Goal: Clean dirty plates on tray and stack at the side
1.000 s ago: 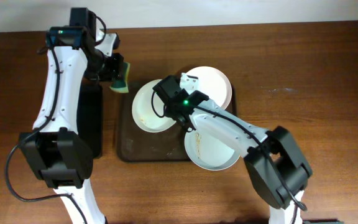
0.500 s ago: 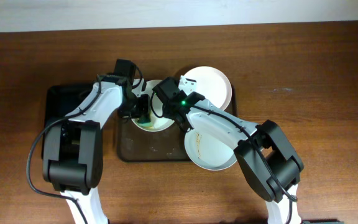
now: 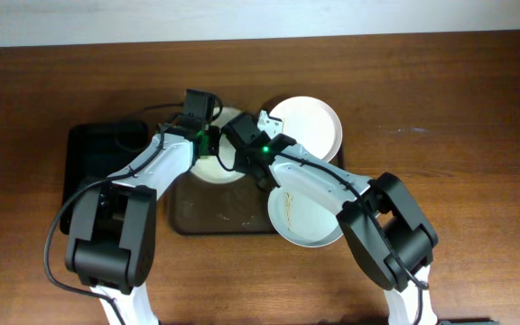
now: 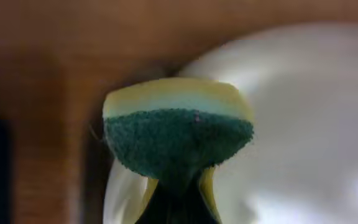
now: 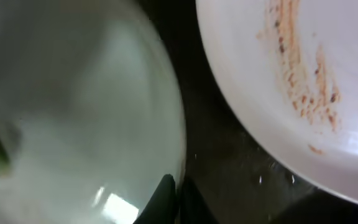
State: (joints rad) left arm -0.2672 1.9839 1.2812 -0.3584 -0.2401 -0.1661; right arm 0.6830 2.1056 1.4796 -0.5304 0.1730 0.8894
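Surface: your tabletop (image 3: 459,135) is dark brown wood with visible grain, and a few faint pale marks lie right of the plates. A strip of pale wall (image 3: 332,16) runs along its far edge. No more of the room shows.

Tray (image 3: 215,217): it sits mid-tabletop. Its bare brown floor carries small pale specks, which also show in the right wrist view. A black tray (image 3: 88,158) lies just left of it, partly under your left arm.

Plates:
- The green plate (image 3: 208,167) is at the tray's far left, mostly covered by both arms.
- The far plate (image 3: 310,126) is white with a clean face, and it overhangs the tray's far right corner.
- The streaked plate (image 3: 310,221) is white and overhangs the near right corner. Orange-brown streaks (image 5: 303,74) and dots run across its face.

Left claw (image 4: 174,196): it is clamped on the sponge (image 4: 178,137), pinching it at the base so it bulges. The dark green scouring side faces the wrist camera, with yellow foam behind it. The sponge is held at the green plate's left edge. The view is too blurred to tell whether the two touch.

Right claw (image 5: 176,202): its dark fingers are closed on the green plate's rim at the plate's right side, above the tray floor between that plate and the streaked plate. The green plate is blurred in the right wrist view, so you cannot judge the condition of its face.
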